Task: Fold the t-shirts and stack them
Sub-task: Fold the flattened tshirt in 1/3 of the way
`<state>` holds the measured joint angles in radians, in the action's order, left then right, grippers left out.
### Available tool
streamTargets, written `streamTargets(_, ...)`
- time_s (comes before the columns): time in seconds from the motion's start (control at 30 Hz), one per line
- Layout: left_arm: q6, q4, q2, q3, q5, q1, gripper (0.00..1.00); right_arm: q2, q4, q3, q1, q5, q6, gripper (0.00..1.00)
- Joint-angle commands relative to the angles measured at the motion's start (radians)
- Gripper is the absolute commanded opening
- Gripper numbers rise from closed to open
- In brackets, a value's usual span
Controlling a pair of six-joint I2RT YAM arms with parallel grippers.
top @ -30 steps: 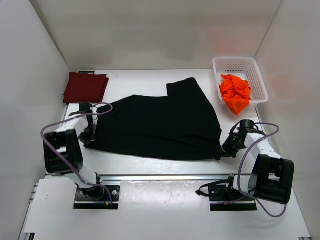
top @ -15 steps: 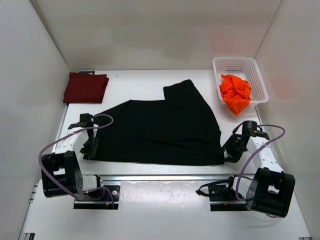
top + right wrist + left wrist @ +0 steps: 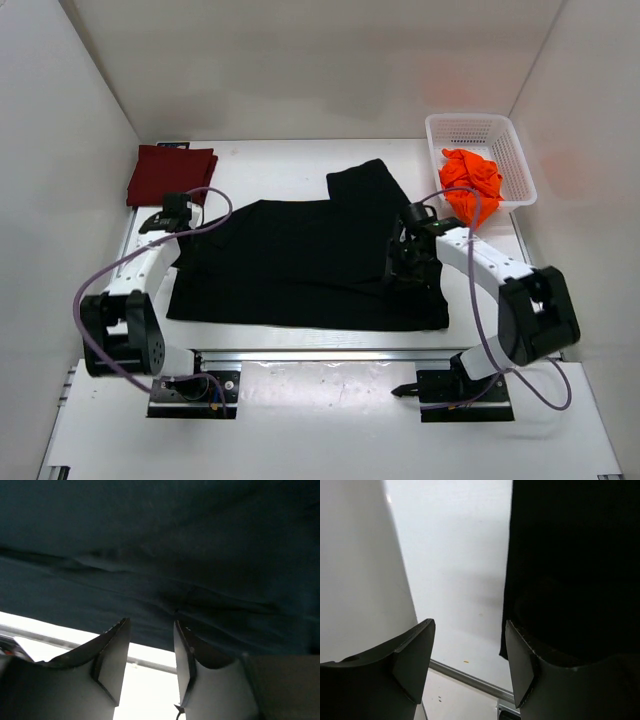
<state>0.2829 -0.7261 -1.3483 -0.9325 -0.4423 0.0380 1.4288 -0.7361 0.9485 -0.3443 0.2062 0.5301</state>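
The black t-shirt (image 3: 310, 262) lies spread flat across the middle of the table, one sleeve pointing to the back. A folded dark red t-shirt (image 3: 170, 175) rests at the back left. The orange t-shirt (image 3: 470, 187) is crumpled in the white basket (image 3: 470, 122). My left gripper (image 3: 170, 222) hovers at the black shirt's left edge, open and holding nothing (image 3: 470, 650), with the cloth (image 3: 570, 555) beside its right finger. My right gripper (image 3: 402, 262) hangs over the shirt's right part, open (image 3: 150, 650), with the dark cloth (image 3: 160, 540) just beyond its tips.
The basket stands at the back right corner. White walls close in the table on the left, right and back. A metal rail (image 3: 330, 355) runs along the near edge, ahead of both arm bases.
Both grippers have opened and let go of the black shirt's near corners. The left arm has moved toward the back; the right arm has swung left over the shirt. The shirt lies flatter.
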Motion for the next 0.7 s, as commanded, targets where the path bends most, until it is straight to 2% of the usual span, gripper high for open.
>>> streamTargets(0.0,-0.033,0.01,-0.054,-0.037,0.024,-0.003,0.69,0.047,-0.017,0.021,-0.03,-0.005,0.036,0.39)
streamTargets(0.23,-0.04,0.022,-0.072,-0.016,0.043,-0.02,0.69,0.142,0.02,-0.002,-0.007,0.059,0.034,0.41)
streamTargets(0.67,-0.048,0.022,-0.061,0.004,0.056,-0.024,0.7,0.19,0.105,-0.059,0.005,0.134,0.057,0.44)
